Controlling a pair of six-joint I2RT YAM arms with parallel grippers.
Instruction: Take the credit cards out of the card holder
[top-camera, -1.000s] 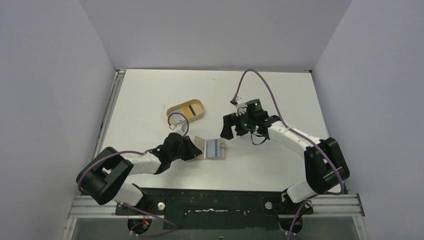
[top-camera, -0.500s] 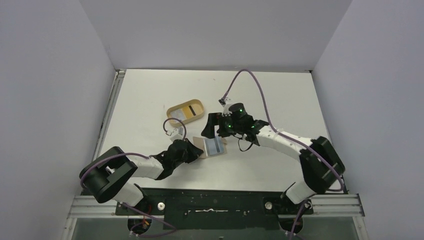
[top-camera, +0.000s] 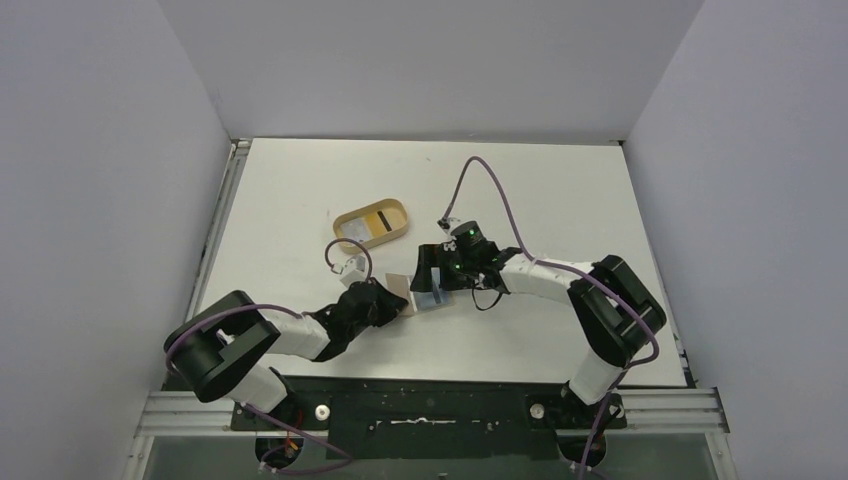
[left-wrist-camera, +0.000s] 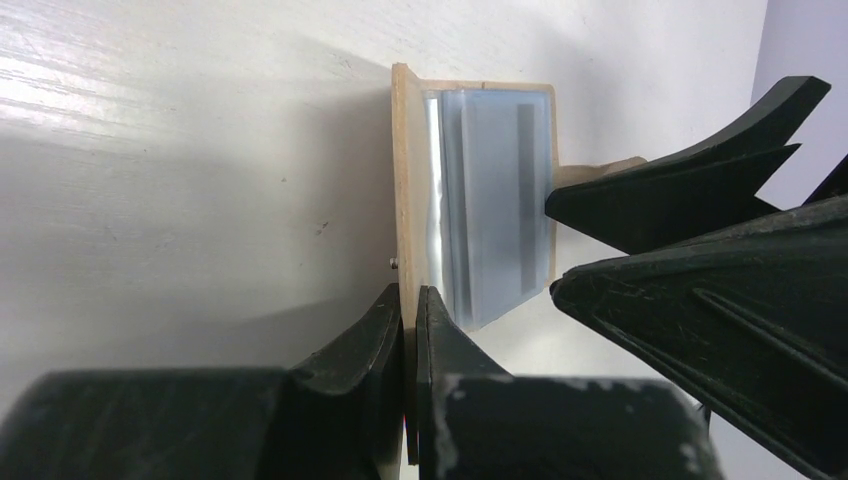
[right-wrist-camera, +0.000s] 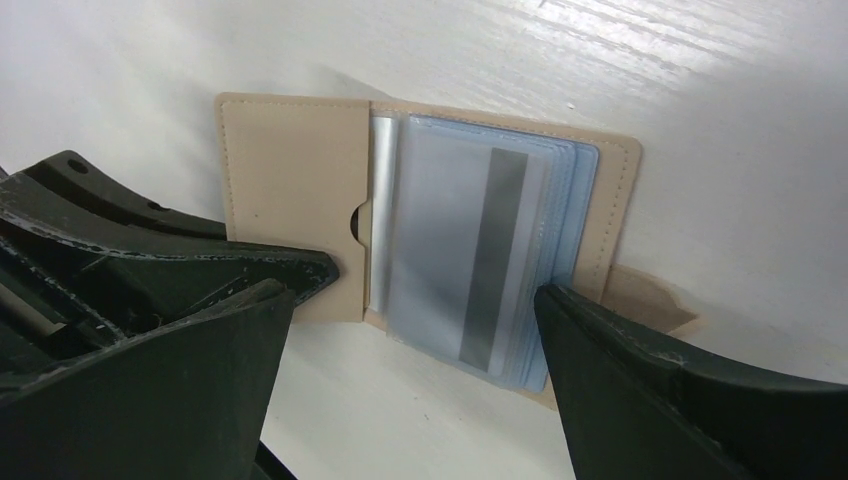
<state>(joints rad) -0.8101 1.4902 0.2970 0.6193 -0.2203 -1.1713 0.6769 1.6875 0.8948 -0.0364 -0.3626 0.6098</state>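
**Open card holder, cards inside it**

The card holder lies open on the white counter, a little toward 6 o'clock from the middle. It is a small tan wallet. The credit cards sit in the half at 3 o'clock, as the right wrist camera sees it. They are light blue and stacked one on another. The top one has a grey stripe down it. They stick out a bit past the holder's edge at 6 o'clock in that view. A clear sleeve seems to cover them, but I cannot tell for sure.

The left jaws are pressed together on the plain tan flap of the holder. They pinch its outer edge. The left wrist camera sees this flap from the side, as a thin tan strip between the two jaws, with the cards just beside it at 3 o'clock.

The right jaws are spread wide. They hang low over the holder, one jaw near the flap and the other near the far edge of the cards. I cannot tell if they touch anything.

A little snap tab pokes out from the holder at 4 o'clock in the right wrist view.

An oval tan tray with yellow inside sits at 11 o'clock from the holder, apart from it.
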